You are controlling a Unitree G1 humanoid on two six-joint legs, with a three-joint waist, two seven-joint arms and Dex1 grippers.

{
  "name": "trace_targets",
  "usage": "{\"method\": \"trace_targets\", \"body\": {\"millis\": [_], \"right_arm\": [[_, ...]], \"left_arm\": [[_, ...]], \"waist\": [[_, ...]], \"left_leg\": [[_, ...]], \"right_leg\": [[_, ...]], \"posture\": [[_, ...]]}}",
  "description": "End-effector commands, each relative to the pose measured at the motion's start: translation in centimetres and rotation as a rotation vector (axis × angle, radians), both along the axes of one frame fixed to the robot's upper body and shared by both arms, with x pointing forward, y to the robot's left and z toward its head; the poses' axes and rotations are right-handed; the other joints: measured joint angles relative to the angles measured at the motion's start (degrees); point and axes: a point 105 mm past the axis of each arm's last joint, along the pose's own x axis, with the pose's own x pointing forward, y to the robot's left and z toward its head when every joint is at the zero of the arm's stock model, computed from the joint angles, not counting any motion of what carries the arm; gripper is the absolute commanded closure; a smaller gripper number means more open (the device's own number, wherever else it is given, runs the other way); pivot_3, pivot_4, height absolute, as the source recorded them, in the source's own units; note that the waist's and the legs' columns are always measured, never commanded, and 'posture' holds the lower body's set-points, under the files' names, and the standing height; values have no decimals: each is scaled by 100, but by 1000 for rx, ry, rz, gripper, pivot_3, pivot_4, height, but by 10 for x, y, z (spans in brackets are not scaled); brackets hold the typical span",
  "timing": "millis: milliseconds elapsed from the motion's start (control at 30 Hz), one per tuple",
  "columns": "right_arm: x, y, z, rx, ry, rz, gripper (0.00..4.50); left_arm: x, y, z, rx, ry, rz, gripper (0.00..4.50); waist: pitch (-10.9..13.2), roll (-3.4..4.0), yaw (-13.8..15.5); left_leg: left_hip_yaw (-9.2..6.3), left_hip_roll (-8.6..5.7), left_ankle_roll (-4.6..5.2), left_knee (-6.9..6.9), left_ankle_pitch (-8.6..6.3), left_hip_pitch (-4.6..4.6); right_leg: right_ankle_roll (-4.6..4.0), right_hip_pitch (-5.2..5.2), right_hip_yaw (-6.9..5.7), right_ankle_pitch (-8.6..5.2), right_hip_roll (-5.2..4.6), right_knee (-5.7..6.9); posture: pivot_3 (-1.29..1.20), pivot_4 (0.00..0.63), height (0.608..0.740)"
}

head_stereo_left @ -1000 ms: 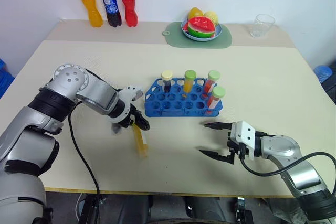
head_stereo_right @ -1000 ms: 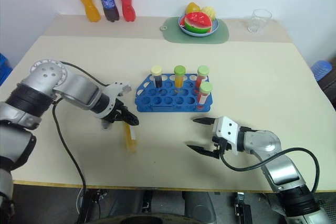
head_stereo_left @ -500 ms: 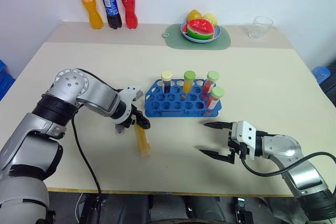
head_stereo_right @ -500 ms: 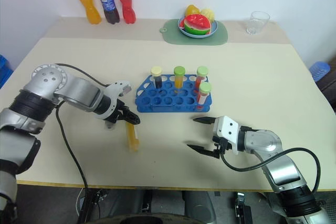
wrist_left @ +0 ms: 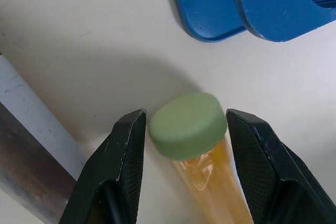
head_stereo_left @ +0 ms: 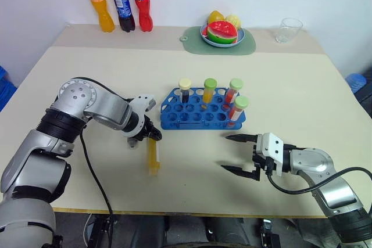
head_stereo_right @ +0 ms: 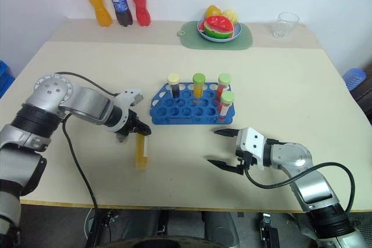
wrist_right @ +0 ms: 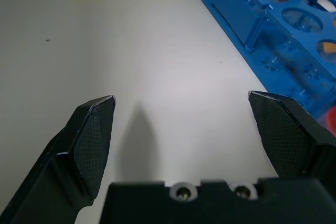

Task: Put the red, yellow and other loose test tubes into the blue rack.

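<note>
Here's the left gripper (head_stereo_left: 152,136) down on the table (head_stereo_left: 302,85), its two black fingers (wrist_left: 126,153) set either side of the green cap (wrist_left: 189,126) of a yellow tube (head_stereo_left: 153,158) that lies flat just in front of the blue rack (head_stereo_left: 202,115). From the left wrist view there's a sliver of daylight on each side of that cap, so I'd say the jaws bracket it closely but aren't clamped on it: call it a grasp forming, not made. The tube's body stretches away from the rack toward the table's near edge, cap end nearest the rack. Over on the other side, the right gripper (head_stereo_left: 240,154) hangs spread wide and empty, near the rack's right end, holding nothing. Four tubes already stand in the rack, one with dark fill, one yellowish, two reddish. Now, the handling: that tube looks light, rigid and smooth, round-bodied, so it'll want to roll or squirt out if pinched off-centre, and if it's glass or thin plastic it won't forgive a hard squeeze or a drop. The cap is the wider part; gripping just below it on the body, or squarely across the cap, seems the safest hold, and leaves the tail free to swing upright for a rack hole.
</note>
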Motion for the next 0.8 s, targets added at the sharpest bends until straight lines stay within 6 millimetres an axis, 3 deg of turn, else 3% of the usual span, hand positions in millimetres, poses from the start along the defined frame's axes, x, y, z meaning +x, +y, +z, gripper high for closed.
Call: {"method": "trace_targets", "body": {"millis": [33,133,267,667,800], "right_arm": [[5,-2,12,7,-53,6,0],[7,-2,13,5,-54,6,0],[8,-2,14,6,-59,3,0],[12,1,10,27,-82,-44,0],[11,3,5,31,-87,-56,0]], "left_arm": [[0,-1,-4,15,-11,17,1984],[0,-1,-3,23,-26,13,1984],[0,0,-3,28,-38,18,3153],[6,-3,3,-19,-67,62,3153],[7,-7,17,-80,-122,51,3153]], "waist": [[0,0,1],[0,0,3],[0,0,2],[1,-1,2],[3,-4,1]], "left_leg": [[0,0,0,0,0,1],[0,0,0,0,0,0],[-1,0,0,0,0,-1],[-1,-1,0,0,0,-2],[-1,-1,-1,0,0,-5]], "right_leg": [[0,0,0,0,0,0],[0,0,0,0,0,0],[0,0,-1,0,-1,0],[-2,0,-1,-1,-1,-2],[-2,-2,-2,-1,-1,-3]], "posture": [[0,150,740],[0,150,740],[0,150,740],[0,150,740],[0,150,740]]}}
